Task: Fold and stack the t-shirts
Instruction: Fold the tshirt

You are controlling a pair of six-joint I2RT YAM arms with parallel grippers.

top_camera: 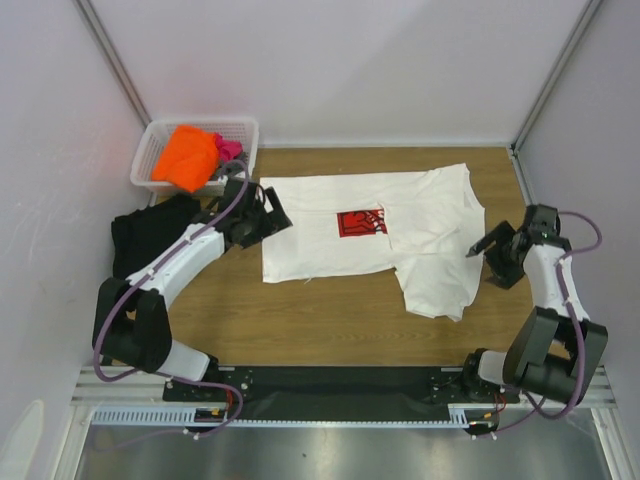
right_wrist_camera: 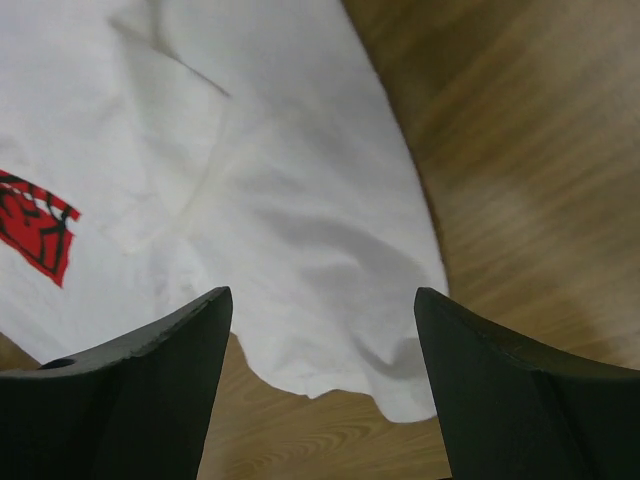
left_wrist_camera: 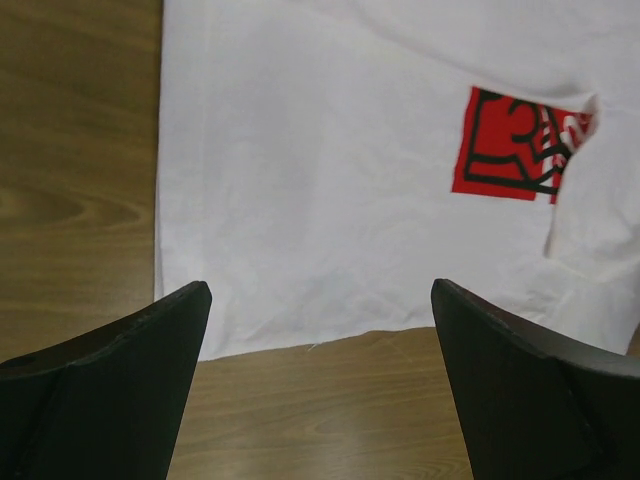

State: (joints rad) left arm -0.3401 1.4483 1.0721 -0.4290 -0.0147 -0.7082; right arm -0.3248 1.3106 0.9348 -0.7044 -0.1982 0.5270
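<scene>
Well, on my feed the wooden table (top_camera: 330,320) carries the big white t-shirt (top_camera: 330,215) spread across its middle, a fold of its right side covering part of the red-and-black graphic (top_camera: 360,222), with the black t-shirt (top_camera: 150,232) folded at the left edge. The white basket (top_camera: 248,130) in the far left corner holds the orange t-shirt (top_camera: 188,157) and a pink one (top_camera: 230,150). Both sets of jaws stand spread and empty: the left gripper (top_camera: 272,213) by the white shirt's left edge, the right gripper (top_camera: 478,246) by its right edge.
</scene>
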